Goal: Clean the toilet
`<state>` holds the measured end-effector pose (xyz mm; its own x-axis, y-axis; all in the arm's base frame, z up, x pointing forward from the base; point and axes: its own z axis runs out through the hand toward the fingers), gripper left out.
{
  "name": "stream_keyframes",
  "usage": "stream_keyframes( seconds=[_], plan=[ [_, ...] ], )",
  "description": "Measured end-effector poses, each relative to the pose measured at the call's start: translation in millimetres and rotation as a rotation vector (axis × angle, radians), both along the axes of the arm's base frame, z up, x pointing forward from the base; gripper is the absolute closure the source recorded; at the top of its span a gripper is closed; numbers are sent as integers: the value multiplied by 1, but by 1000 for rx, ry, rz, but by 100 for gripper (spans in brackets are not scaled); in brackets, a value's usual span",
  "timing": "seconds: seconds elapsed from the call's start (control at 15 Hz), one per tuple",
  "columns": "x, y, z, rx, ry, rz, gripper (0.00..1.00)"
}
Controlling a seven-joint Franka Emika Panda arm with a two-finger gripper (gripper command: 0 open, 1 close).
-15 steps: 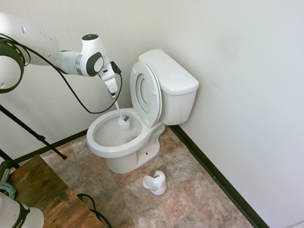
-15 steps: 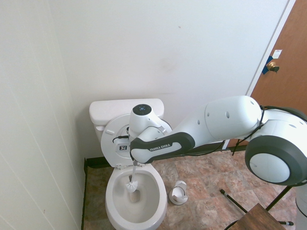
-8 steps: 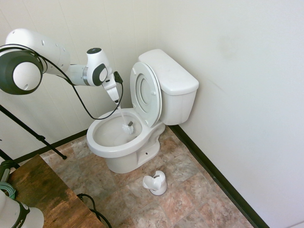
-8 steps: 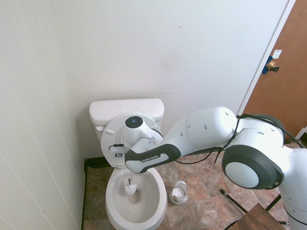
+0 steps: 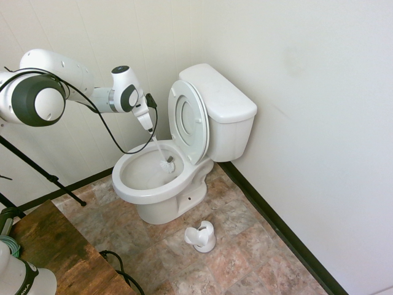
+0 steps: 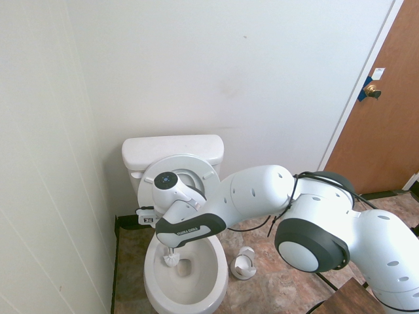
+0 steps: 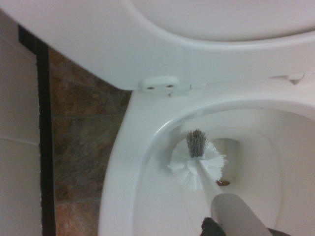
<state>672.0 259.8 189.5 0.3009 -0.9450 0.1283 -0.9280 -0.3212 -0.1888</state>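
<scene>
Gripped in the closed hand (image 5: 151, 131), the brush (image 5: 167, 165) has shifted toward the bowl's side wall, apparently touching it, so scrubbing the toilet (image 5: 144, 195) seems underway.

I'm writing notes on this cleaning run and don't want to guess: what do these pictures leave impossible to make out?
- Gripper fingertips: too small in the first exterior view, behind the arm in the second.
- Brush handle's upper end: cut off by the wrist view's bottom edge.
- Inside of the holder: too small in both exterior views.
- Floor behind the toilet: hidden by its bowl and tank in the first exterior view.
</scene>
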Motion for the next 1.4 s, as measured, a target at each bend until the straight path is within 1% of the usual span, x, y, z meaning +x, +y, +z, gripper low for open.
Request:
stream_keyframes(
  seconds=[0.33, 0.6, 0.8, 0.93, 1.07, 1.27, 1.4],
  plan=[
    [-16, 22, 2, 11, 18, 47, 100],
    [-49, 27, 9, 18, 50, 97, 100],
    [-72, 17, 8, 6, 82, 123, 100],
    [-81, -4, 7, -5, 102, 119, 100],
    [-81, -35, 9, -14, 111, 95, 100],
    [-67, -92, 12, -32, 111, 38, 100],
    [-55, -120, 11, -44, 104, -5, 100]
  ],
)
